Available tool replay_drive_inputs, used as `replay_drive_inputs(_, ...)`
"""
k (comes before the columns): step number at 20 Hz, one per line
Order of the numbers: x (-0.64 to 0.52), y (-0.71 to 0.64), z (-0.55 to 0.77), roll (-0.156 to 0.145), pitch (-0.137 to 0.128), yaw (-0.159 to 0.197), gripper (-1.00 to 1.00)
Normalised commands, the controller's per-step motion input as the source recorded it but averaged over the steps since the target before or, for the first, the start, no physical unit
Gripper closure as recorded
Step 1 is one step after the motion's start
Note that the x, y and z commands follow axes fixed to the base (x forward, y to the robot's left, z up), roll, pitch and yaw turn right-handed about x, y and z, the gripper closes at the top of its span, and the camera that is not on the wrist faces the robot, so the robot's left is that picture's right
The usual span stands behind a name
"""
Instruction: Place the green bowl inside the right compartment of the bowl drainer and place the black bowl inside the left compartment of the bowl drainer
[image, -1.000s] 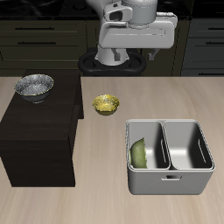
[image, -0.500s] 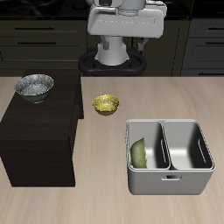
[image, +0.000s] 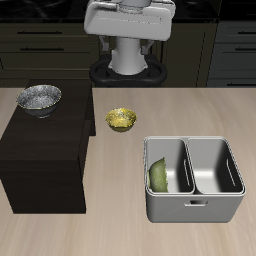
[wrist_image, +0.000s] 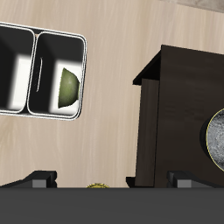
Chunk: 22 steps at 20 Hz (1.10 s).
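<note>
Fingertips (wrist_image: 38, 182) spread wide, holding nothing, raised high above table (image: 120, 232). Bowl drainer (image: 193, 208) below and off to one side of fingers, long axis across table; green bowl (wrist_image: 69, 85) already tilted on edge against wall inside one compartment. Black bowl (wrist_image: 215, 138) resting upright on dark cabinet (wrist_image: 175, 114), rim up, round, no long axis, across from drainer. Yellow-gold bowl (image: 121, 120) between them.
</note>
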Motion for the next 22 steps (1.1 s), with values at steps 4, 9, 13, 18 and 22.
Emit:
replay_drive_inputs(4, -0.01, -0.38, 0.03, -0.028, -0.025, 0.048, -1.0)
replay_drive_inputs(9, -0.04, -0.34, 0.01, 0.007, 0.015, 0.001, -1.0)
replay_drive_inputs(13, 0.01, -0.32, -0.03, 0.026, 0.008, 0.01, -1.0)
replay_drive_inputs(18, 0.03, -0.25, -0.01, 0.025, -0.006, 0.002, -1.0)
replay_drive_inputs(22, 0.02, -0.33, 0.13, 0.019, -0.014, -0.033, -1.0)
